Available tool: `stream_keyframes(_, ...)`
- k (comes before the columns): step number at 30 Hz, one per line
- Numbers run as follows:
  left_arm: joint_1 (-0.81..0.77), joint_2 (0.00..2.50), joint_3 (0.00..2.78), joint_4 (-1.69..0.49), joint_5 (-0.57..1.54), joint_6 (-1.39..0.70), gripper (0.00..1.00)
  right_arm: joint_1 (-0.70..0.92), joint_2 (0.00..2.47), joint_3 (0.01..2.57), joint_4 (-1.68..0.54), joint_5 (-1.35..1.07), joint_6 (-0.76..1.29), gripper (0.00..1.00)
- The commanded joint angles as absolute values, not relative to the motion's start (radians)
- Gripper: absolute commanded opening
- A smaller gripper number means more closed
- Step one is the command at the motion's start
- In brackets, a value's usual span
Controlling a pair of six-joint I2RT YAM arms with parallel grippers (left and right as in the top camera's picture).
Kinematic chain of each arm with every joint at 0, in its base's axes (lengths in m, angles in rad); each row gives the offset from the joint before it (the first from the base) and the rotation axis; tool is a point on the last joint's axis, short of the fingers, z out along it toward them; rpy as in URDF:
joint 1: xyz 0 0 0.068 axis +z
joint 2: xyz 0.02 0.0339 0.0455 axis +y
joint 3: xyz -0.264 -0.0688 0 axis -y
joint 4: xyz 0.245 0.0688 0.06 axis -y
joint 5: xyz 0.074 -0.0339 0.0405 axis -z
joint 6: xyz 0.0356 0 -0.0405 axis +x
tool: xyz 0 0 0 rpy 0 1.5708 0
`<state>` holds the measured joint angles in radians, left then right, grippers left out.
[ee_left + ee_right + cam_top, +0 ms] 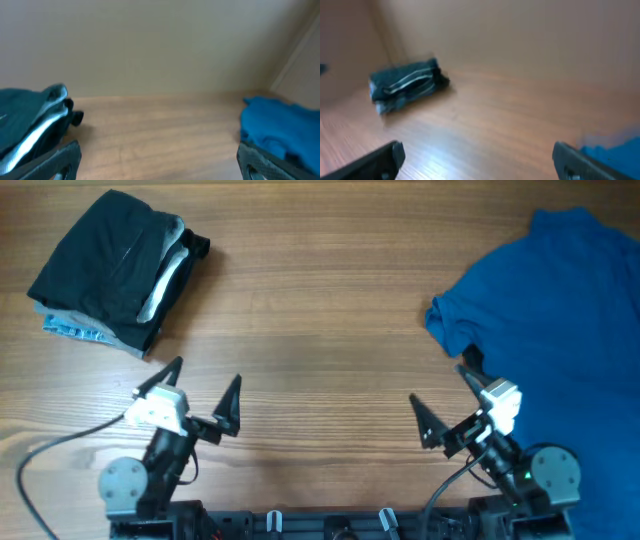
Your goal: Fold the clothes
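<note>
A large royal-blue shirt [560, 310] lies crumpled and unfolded on the right of the table; it also shows in the left wrist view [280, 125] and at the right edge of the right wrist view [615, 145]. A folded stack of clothes [115, 265], black on top with white-grey and pale-blue patterned pieces under it, sits at the far left; it shows in the left wrist view [30, 125] and the right wrist view [407, 82]. My left gripper [205, 395] is open and empty near the front edge. My right gripper [440, 395] is open and empty, just left of the blue shirt's edge.
The wooden table [320, 310] spans the view. Both arm bases stand at the front edge, with a grey cable [50, 455] trailing at the front left. A plain wall rises behind the table.
</note>
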<state>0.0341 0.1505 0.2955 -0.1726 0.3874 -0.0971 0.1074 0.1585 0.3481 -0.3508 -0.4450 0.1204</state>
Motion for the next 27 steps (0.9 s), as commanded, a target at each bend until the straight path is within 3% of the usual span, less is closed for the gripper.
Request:
stream_keyframes(1, 0.028, 0.463, 0.535, -0.351, 0.430, -0.181, 1.00, 0.105, 0.458, 0.574, -0.546, -0.366, 0.226, 1.00)
stream_keyframes(4, 0.028, 0.851, 0.838, -0.573, 0.529, -0.181, 1.00, 0.105, 0.838, 0.888, -0.783, -0.329, 0.180, 1.00)
stream_keyframes(6, 0.028, 1.089, 1.045, -0.756, 0.580, -0.181, 1.00, 0.105, 1.135, 1.180, -1.017, -0.314, 0.038, 1.00)
stream_keyframes(9, 0.028, 1.354, 1.283, -0.923, 0.610, -0.180, 1.00, 0.105, 1.480, 1.523, -1.179, -0.427, 0.017, 1.00)
stream_keyframes(12, 0.028, 1.407, 1.327, -0.876, 0.640, -0.195, 1.00, 0.075, 1.620, 1.588, -1.044, -0.397, -0.015, 1.00)
stream_keyframes(14, 0.028, 1.406, 1.327, -0.822, 0.666, -0.196, 1.00, 0.017, 1.697, 1.588, -0.880, -0.268, 0.097, 1.00)
stream_keyframes(16, 0.028, 1.406, 1.327, -0.788, 0.665, -0.196, 1.00, -0.043, 1.789, 1.587, -0.773, -0.116, 0.244, 0.87)
stream_keyframes(19, 0.028, 1.406, 1.327, -0.772, 0.664, -0.195, 1.00, -0.119, 1.980, 1.587, -0.667, -0.101, 0.372, 0.79)
stream_keyframes(27, 0.028, 1.407, 1.327, -0.770, 0.650, -0.195, 1.00, -0.135, 2.247, 1.583, -0.419, -0.088, 0.342, 0.74)
